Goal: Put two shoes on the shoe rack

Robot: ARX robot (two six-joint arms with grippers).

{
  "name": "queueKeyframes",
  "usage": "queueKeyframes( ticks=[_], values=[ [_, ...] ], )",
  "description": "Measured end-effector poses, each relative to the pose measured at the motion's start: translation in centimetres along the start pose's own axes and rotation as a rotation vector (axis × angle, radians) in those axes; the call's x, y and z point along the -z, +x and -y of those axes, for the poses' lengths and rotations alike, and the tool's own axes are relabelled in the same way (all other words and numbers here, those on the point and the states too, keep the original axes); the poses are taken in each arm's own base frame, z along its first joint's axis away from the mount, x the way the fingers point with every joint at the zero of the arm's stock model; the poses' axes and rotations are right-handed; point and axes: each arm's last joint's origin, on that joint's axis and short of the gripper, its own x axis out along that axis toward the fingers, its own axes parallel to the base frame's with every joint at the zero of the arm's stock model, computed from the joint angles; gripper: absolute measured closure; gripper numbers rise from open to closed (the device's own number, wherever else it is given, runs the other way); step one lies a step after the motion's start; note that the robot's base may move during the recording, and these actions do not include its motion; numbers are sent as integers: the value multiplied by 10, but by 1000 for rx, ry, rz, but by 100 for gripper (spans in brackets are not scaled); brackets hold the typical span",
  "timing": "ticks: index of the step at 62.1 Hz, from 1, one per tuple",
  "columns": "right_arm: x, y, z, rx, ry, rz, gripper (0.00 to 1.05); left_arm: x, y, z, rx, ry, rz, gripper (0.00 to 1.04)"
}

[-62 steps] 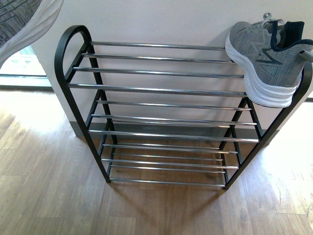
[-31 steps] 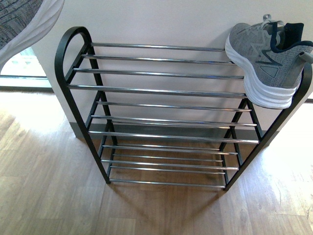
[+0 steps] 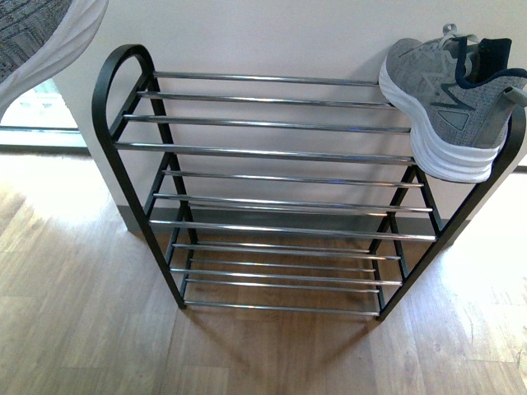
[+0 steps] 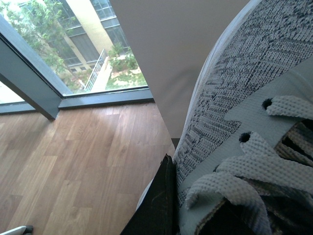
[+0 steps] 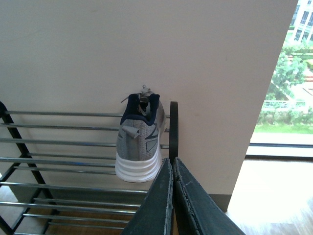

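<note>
Left wrist view: left claw (image 4: 168, 186) grips the second grey sneaker (image 4: 230, 98) by the side of its opening, only one finger visible. The shoe is held above the wood floor (image 4: 73, 161), near the left end of the shoe rack (image 3: 272, 151). Right claw (image 5: 172, 161) is pinched closed, empty. Beyond it the first grey sneaker (image 5: 139, 142) sits on the top tier's right end. Nothing has really shifted in a second, so one is placed, one pending. Lower tiers hold nothing.

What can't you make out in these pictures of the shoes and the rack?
Second sneaker: cut off by the front view's corner; the left wrist view is too close to show it whole.
Left fingers: one shows; the sneaker hides the other.
Shelved sneaker: its toe is hidden behind its heel in the right wrist view.
Rack: the right fingers cover part of its lower bars there.
</note>
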Motion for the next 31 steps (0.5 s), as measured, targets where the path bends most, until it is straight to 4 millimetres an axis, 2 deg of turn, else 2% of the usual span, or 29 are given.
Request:
queueKeyframes(
  ticks=[31],
  values=[
    [3, -16, 0, 0, 0, -8, 103, 0, 0, 0, 0, 0, 0, 103]
  ],
)
